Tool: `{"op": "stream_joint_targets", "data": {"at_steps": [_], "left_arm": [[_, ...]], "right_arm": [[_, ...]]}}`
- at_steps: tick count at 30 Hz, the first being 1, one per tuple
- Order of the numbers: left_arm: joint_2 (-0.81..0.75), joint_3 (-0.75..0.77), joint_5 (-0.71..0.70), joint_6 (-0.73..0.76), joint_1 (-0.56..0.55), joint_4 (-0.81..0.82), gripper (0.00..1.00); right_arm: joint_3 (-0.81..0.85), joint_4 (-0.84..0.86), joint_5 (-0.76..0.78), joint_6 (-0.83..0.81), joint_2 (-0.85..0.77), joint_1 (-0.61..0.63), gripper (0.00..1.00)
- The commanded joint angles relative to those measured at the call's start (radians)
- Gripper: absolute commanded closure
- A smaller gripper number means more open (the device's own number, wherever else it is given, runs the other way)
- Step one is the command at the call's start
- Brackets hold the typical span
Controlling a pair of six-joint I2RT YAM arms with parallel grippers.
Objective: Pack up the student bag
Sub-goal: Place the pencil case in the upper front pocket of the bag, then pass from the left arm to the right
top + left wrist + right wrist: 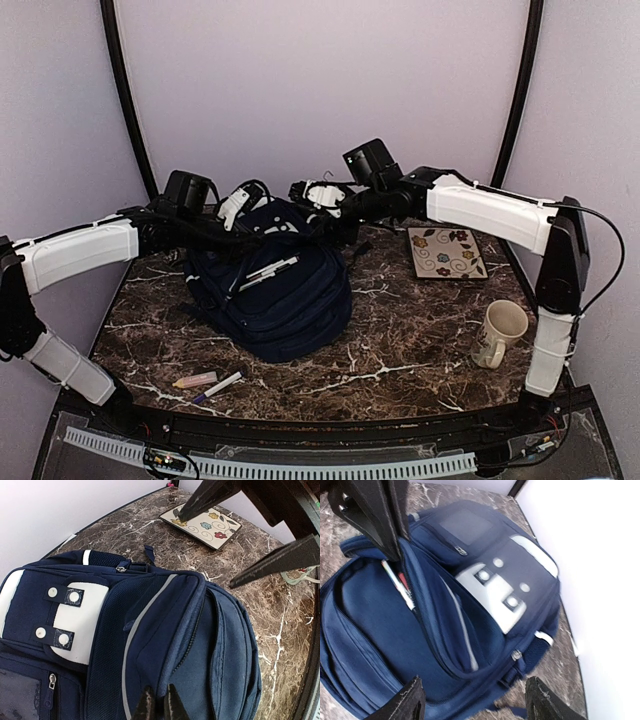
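**One navy fabric bag [268,300] lying mid-tabletop [400,350]**

We count two pens [268,272] in its open pocket [395,610]. Left fingers [147,705] pinch the pocket's edge; right fingers [412,700] gape above. Nearby: one glossy mug [498,333], one square floral tile [445,252], two markers [195,380].

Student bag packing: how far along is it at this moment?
Done: pens lie inside the open pocket of the student bag. In hand: the left gripper pinches the pocket's edge, holding it open; the right gripper hangs open above the bag, holding nothing. Left: a pink highlighter and a white marker lie on the table, and the pocket is not zipped.
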Motion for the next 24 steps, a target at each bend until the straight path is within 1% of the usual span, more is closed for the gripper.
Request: {"op": "stream_joint_targets", "data": {"at_steps": [1,7,10,11,12,14,15,17,18,20,22,24], "left_arm": [[-0.004,0.015,0.036,0.010,0.011,0.066,1.00],[-0.011,0.005,0.032,0.008,0.011,0.074,1.00],[-0.015,0.004,0.033,-0.004,0.010,0.083,1.00],[-0.019,0.001,0.037,-0.009,0.010,0.090,1.00],[-0.026,-0.006,0.041,-0.012,0.010,0.104,1.00],[-0.036,-0.023,0.040,-0.014,0.011,0.129,1.00],[-0.038,-0.028,0.035,-0.014,0.011,0.133,0.97],[-0.040,-0.031,0.021,-0.014,0.010,0.134,0.90],[-0.041,-0.029,0.017,-0.016,0.011,0.133,0.83],[-0.045,-0.017,-0.023,-0.038,0.010,0.119,0.68],[-0.053,0.000,-0.061,-0.078,0.010,0.092,0.64],[-0.073,0.000,-0.116,-0.122,0.011,0.070,0.62]], "right_arm": [[0.048,0.059,-0.155,0.047,0.065,0.007,0.31],[0.136,0.076,-0.197,0.056,0.153,0.001,0.31],[0.176,0.068,-0.233,0.075,0.194,0.000,0.34],[0.184,0.067,-0.242,0.078,0.204,0.000,0.38],[0.190,0.065,-0.255,0.079,0.213,-0.003,0.44],[0.201,0.060,-0.291,0.084,0.227,-0.013,0.66],[0.208,0.056,-0.312,0.090,0.233,-0.022,0.77],[0.217,0.053,-0.344,0.114,0.242,-0.045,0.92],[0.217,0.055,-0.353,0.125,0.244,-0.057,0.96],[0.204,0.062,-0.363,0.146,0.237,-0.091,1.00],[0.177,0.083,-0.364,0.168,0.220,-0.118,1.00],[0.142,0.094,-0.374,0.181,0.192,-0.144,1.00]]}}
